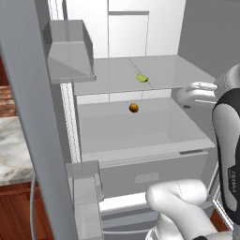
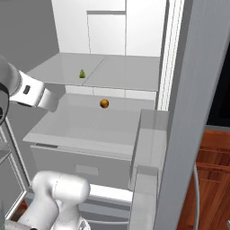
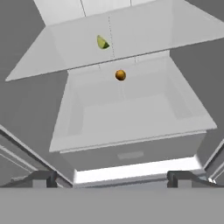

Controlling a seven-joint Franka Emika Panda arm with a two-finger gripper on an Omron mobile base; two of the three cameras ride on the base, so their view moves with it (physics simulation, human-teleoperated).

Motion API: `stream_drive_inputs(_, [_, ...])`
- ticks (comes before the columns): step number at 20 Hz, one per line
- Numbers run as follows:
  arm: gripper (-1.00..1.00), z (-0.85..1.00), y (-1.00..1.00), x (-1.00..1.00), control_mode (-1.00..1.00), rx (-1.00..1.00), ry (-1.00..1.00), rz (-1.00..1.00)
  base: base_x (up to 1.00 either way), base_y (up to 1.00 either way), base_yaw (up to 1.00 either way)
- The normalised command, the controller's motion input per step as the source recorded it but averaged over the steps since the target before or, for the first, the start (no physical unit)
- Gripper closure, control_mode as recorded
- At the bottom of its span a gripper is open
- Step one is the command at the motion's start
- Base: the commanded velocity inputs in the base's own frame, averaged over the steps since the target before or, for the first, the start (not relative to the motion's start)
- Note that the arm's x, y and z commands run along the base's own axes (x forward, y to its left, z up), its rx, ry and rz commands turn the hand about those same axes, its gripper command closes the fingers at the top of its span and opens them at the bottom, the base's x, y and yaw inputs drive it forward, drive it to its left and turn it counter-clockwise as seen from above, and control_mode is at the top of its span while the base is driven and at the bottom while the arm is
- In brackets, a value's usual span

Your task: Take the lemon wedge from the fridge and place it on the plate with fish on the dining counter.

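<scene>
Left base view: the lemon wedge (image 1: 142, 78) lies on a fridge (image 1: 140, 117) shelf, above an orange ball (image 1: 134, 108). Right base view: arm partly cut off. Hand view: gripper (image 3: 113, 178) spread wide, grasping nothing; no legible writing.

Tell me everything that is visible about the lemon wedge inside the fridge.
The lemon wedge is a tiny yellow-green piece of fruit, wedge-shaped with a pointed end. It lies on the upper grey shelf of the open fridge, near the seam that runs across the shelf's middle. It rests on the shelf alone; nothing else touches it. The small orange-brown ball sits on the level below, apart from it. Its finer surface is too small to tell.
</scene>
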Motion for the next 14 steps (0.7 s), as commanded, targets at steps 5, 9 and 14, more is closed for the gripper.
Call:
stream_drive_inputs(5, [-1.0, 0.28, 0.0, 0.33, -1.0, -0.2, -0.1, 0.25, 0.0, 0.0, 0.0])
stream_drive_inputs(9, [-1.0, 0.06, 0.0, 0.63, -1.0, -0.11, 0.0, 0.0, 0.0, 0.0, 0.0])
stream_drive_inputs(14, [-1.0, -0.04, 0.0, 0.84, -1.0, -0.06, -0.05, 0.0, 0.0, 0.0, 0.0])
